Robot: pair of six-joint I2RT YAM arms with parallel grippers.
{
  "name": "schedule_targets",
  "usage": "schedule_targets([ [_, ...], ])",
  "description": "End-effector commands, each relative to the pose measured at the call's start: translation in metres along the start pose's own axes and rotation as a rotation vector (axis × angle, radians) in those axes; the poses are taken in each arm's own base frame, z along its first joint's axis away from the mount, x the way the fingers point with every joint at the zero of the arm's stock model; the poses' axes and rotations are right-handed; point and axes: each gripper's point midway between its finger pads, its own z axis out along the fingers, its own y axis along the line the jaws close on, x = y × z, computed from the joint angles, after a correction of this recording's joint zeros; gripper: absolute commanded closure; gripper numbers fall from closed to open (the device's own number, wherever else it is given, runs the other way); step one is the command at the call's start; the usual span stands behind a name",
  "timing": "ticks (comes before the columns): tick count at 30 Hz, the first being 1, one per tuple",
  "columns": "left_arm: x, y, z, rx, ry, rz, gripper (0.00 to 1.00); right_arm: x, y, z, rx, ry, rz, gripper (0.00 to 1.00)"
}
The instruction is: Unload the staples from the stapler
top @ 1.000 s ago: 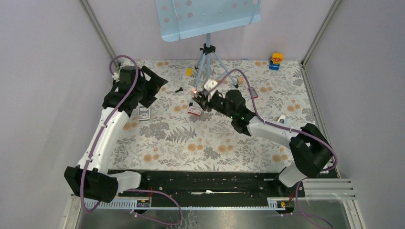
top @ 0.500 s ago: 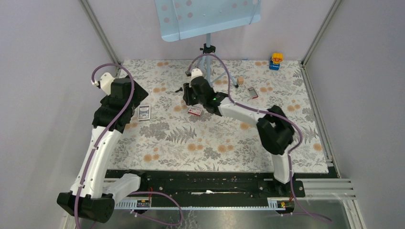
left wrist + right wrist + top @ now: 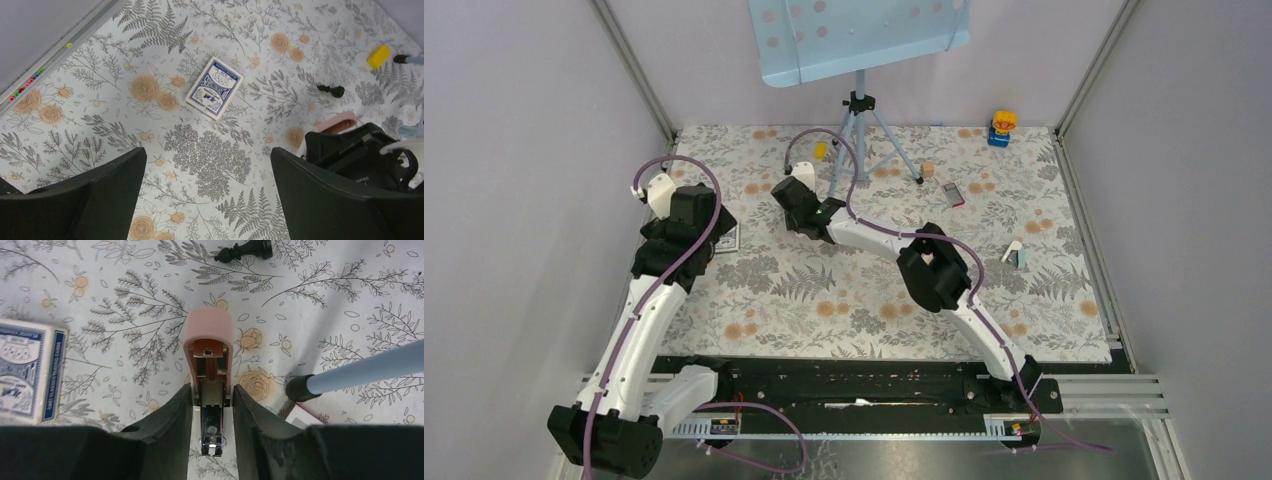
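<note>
Stapler (image 3: pixel 208 355), pink, is at the far left-of-centre part of the table (image 3: pixel 864 300), between the card deck (image 3: pixel 27 372) and the tripod foot (image 3: pixel 298 387). The right gripper (image 3: pixel 212 395) pinches its sides, and its top appears hinged open with the metal magazine exposed. The left gripper (image 3: pixel 207 165) hangs spread wide and empty nearby. Opening looks done, but no loose staples show on the mat and the magazine's contents cannot be made out, so the emptying itself seems left.

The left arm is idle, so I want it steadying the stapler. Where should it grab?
Probably the rounded pink end of the stapler, gripped across its narrow sides. Come in from opposite the right gripper, whose fingers clamp the metal end and leave the pink end free.
</note>
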Motion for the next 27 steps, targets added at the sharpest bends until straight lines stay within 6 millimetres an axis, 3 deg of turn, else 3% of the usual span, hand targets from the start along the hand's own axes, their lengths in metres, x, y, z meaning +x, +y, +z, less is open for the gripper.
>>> schedule_targets([
  [1,-0.004,-0.010,0.002,0.060,-0.027,0.003,0.01,-0.009,-0.012,0.007,0.095,-0.019,0.008,1.00],
  [8,-0.001,-0.008,0.004,0.062,-0.032,0.015,0.01,0.006,-0.019,0.018,0.136,0.008,-0.002,0.95],
  [13,0.004,-0.009,0.005,0.080,-0.026,0.019,0.01,0.021,-0.019,0.019,0.120,0.049,-0.011,0.74],
  [18,0.008,-0.009,0.005,0.087,-0.023,0.011,0.01,0.020,-0.016,0.017,0.090,0.043,-0.011,0.51],
  [24,0.008,-0.006,0.003,0.084,-0.024,-0.004,0.01,0.004,-0.004,0.007,0.030,0.015,0.003,0.32],
  [27,0.006,-0.004,0.001,0.074,-0.029,-0.003,0.01,-0.015,0.005,-0.008,-0.022,-0.012,0.006,0.27],
])
